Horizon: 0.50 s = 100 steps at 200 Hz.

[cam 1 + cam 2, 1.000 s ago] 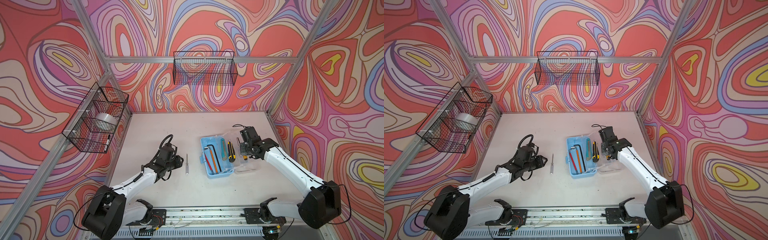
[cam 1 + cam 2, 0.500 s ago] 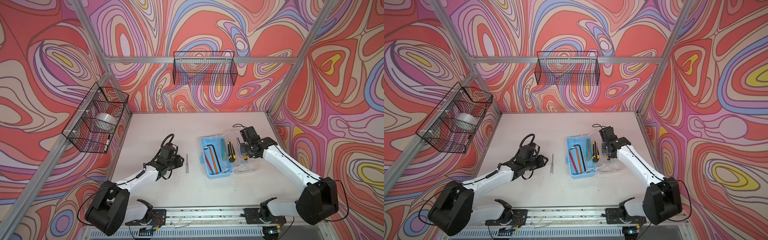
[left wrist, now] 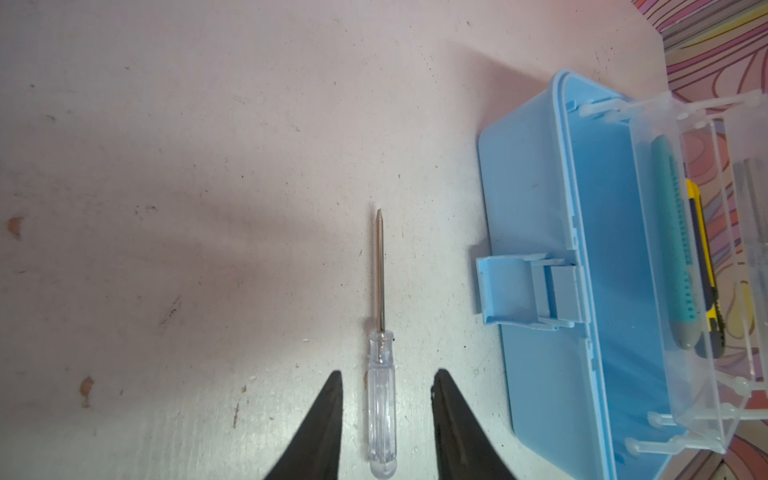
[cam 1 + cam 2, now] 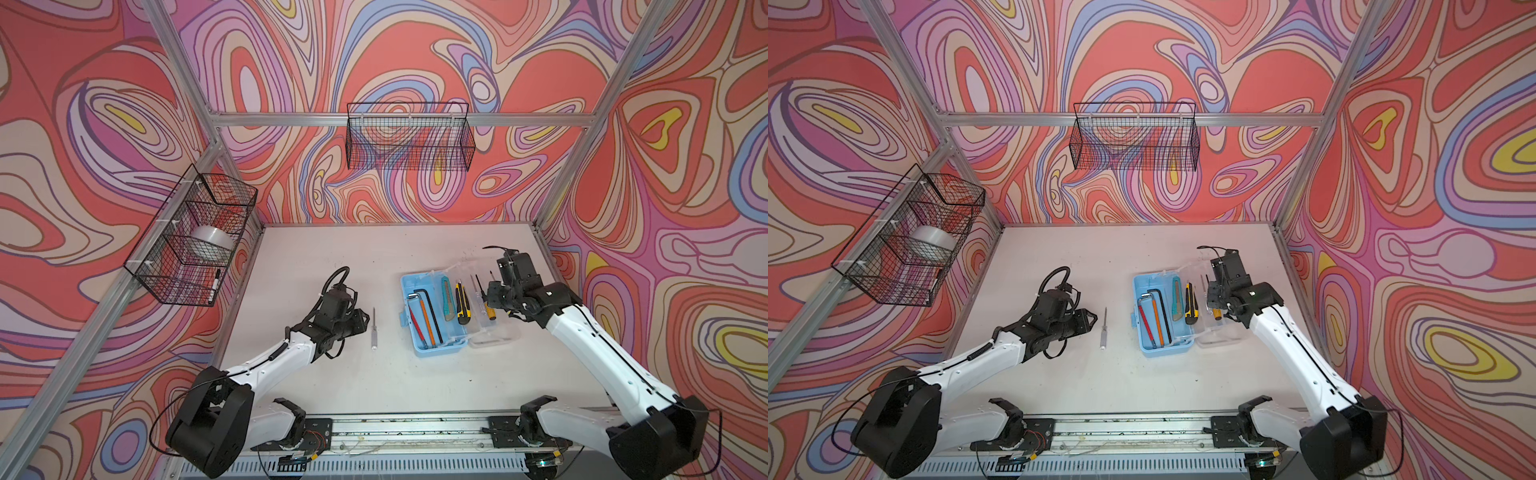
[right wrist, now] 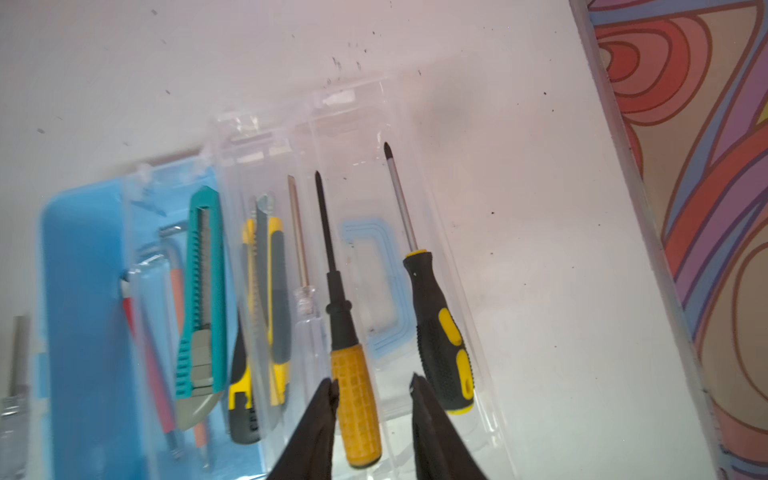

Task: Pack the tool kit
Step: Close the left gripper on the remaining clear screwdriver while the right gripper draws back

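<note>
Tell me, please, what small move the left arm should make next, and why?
Probably lower the left gripper and close it on the clear-handled screwdriver. That tool lies alone on the table, outside the tool kit, and in the left wrist view the open fingers sit on either side of its handle without gripping it.

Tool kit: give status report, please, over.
Left tool open, astride clear screwdriver on table. Right tool open at orange screwdriver on lid. Kit open, lid flat. Nothing blocking.
</note>
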Available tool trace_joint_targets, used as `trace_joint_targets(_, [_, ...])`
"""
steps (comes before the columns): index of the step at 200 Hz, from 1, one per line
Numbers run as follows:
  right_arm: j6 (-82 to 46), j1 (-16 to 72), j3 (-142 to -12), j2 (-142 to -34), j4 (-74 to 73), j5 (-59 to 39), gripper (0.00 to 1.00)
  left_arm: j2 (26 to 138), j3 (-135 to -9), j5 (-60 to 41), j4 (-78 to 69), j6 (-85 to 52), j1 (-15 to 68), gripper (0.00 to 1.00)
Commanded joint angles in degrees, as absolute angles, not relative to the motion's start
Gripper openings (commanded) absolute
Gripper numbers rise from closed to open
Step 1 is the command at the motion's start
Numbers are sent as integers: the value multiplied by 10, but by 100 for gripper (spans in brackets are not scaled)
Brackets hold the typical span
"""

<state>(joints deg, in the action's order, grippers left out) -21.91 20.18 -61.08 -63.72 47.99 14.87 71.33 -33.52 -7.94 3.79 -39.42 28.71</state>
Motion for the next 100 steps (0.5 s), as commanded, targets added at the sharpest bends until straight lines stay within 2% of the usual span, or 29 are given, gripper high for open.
trace_joint_targets(1, [-274, 261, -591, -590, 459, 149, 30, 720, -366, -26, 81, -377, 319, 37])
trace_joint_targets(34, [-321, 358, -561, -567, 444, 171, 30, 759, -391, 25, 109, -375, 351, 38])
trace_joint_targets(100, [-324, 365, -501, -558, 409, 159, 29, 828, -431, 98, 147, -376, 381, 36])
